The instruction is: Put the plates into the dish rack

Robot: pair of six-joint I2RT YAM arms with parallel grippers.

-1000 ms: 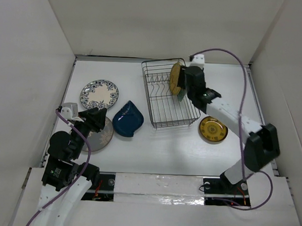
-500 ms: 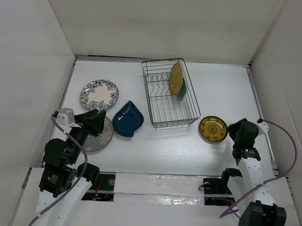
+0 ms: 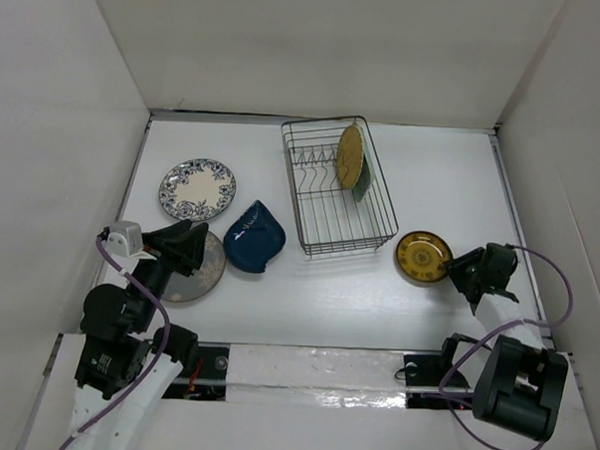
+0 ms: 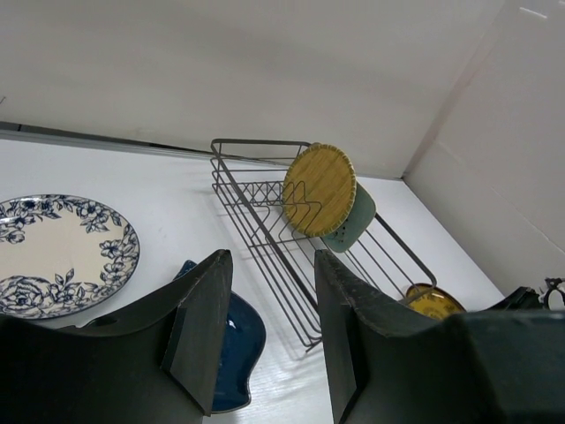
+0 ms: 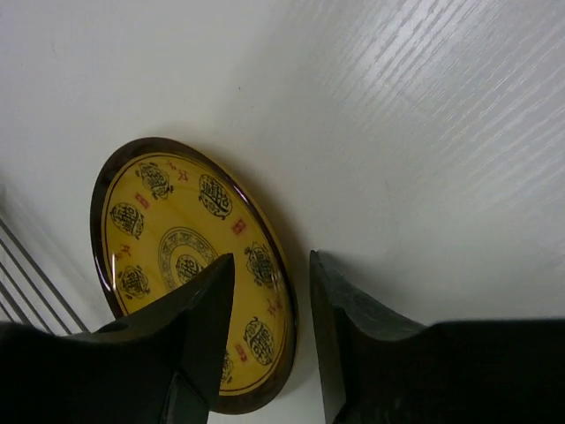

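From above, the rectangular dark wire dish rack stood at the far middle of the white table. A ribbed mustard-yellow round plate stood upright among its prongs, with a pale green rounded-square plate against its right side. Left of the rack lay a blue-floral white round plate, a dark blue teardrop dish and a grey speckled round plate, the last partly under the left gripper. Right of the rack a patterned mustard-yellow round plate lay flat, the right gripper just beside its right edge.

The left wrist camera showed its jaws moderately apart and empty, the rack beyond them.

The right wrist camera showed its jaws parted and holding nothing. The patterned plate's right rim sat below the gap. Whether they touched it could not be told.
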